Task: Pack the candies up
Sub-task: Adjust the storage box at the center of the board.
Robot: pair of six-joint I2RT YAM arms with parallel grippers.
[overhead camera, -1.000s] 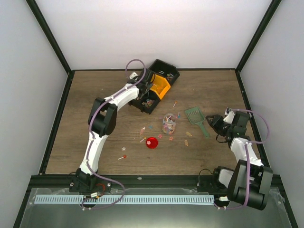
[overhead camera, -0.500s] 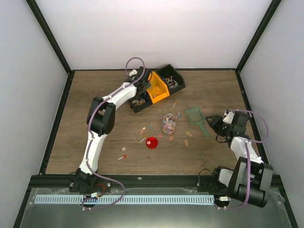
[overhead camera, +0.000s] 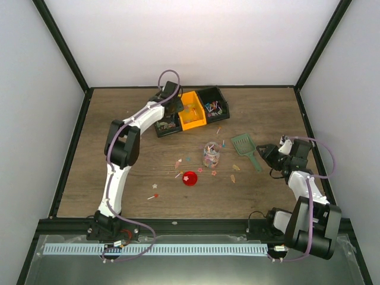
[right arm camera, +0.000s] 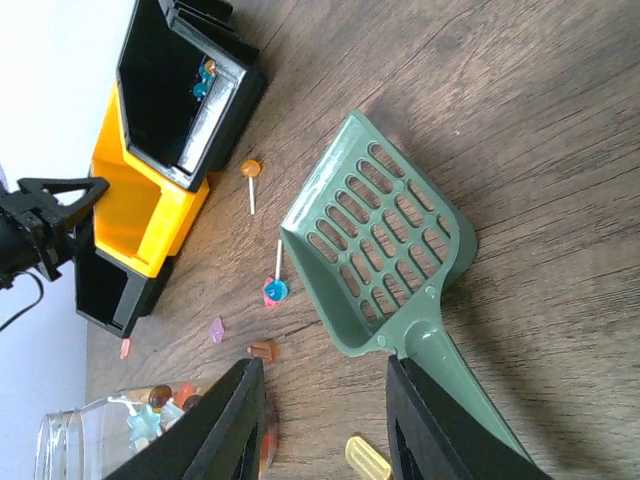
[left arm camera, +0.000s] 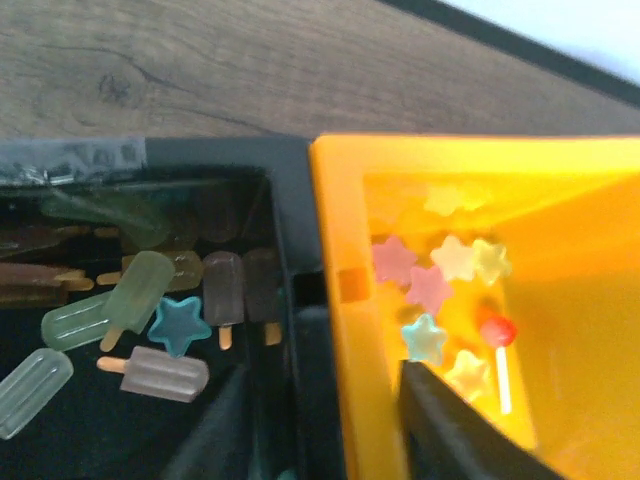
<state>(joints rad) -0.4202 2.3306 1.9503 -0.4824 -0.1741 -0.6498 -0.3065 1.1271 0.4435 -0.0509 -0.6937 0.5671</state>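
Note:
Candies lie in several places: pastel stars [left arm camera: 430, 285] in the orange bin [left arm camera: 345, 330], ice-lolly shapes [left arm camera: 150, 300] in the black bin [left arm camera: 285, 215] beside it, and loose ones [overhead camera: 181, 161] on the table around the glass jar [overhead camera: 211, 154]. My left gripper [overhead camera: 177, 107] straddles the wall where those two bins meet, one finger in each, and is opening around the orange bin's wall. My right gripper [right arm camera: 325, 420] hovers open by the handle of the green scoop [right arm camera: 385, 245], holding nothing. A blue lollipop [right arm camera: 275, 290] lies beside the scoop.
A red lid [overhead camera: 189, 178] sits in front of the jar [right arm camera: 120, 430]. A second black bin [overhead camera: 215, 105] stands right of the orange one [overhead camera: 192, 110]. Black frame rails border the table on all sides.
My left gripper has swung left, dragging the bins round with it; the orange bin, earlier tilted, now lies level between the black ones. The right arm has stayed still.

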